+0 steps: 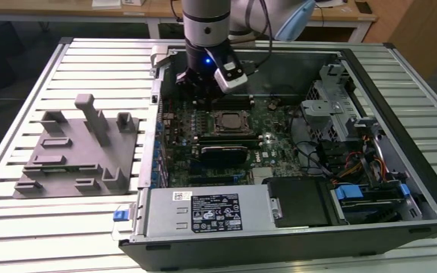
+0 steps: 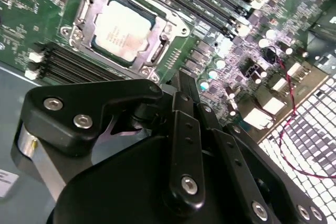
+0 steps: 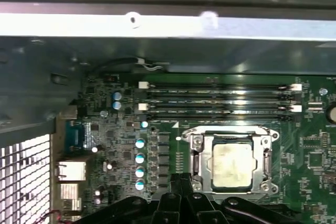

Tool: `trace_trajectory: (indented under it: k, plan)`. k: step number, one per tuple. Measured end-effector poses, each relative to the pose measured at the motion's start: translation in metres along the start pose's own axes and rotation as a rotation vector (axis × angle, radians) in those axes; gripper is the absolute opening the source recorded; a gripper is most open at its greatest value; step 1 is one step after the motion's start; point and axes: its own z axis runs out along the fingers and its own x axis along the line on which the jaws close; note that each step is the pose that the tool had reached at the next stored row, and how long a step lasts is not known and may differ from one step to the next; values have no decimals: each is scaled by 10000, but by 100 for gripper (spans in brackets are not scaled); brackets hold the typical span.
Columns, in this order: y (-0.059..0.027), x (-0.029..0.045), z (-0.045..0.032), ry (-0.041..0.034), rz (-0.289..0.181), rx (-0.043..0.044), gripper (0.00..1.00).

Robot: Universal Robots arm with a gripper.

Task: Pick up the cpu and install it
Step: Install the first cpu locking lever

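One gray slotted fixture [image 1: 74, 165] stood at exterior view's left, well apart from claw. Claw [image 1: 197, 85] hung over board inside case, closed on nothing. Chip [image 1: 230, 120] sat flat inside socket frame [image 3: 195, 156], near claw tips. Step judged: install, nearly done. Any further move would call for straight lift clear of frame. Chip top pale, silvery, smudged; rim darker.

Arm [image 1: 204, 25] near-vertical, gripper [image 1: 194, 85] pointing down, wrist light [image 1: 205, 60] blue.
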Motion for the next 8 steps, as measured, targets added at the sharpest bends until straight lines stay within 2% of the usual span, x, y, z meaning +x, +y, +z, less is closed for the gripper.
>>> trace_trajectory:
  k: [6, 7, 8]
  plan:
    - [0, 18, -1, 0, 0, 1, 11]
    - [-1, 19, -2, 0, 1, -17, 11]
    - [-1, 20, -1, -1, 2, -78, 11]
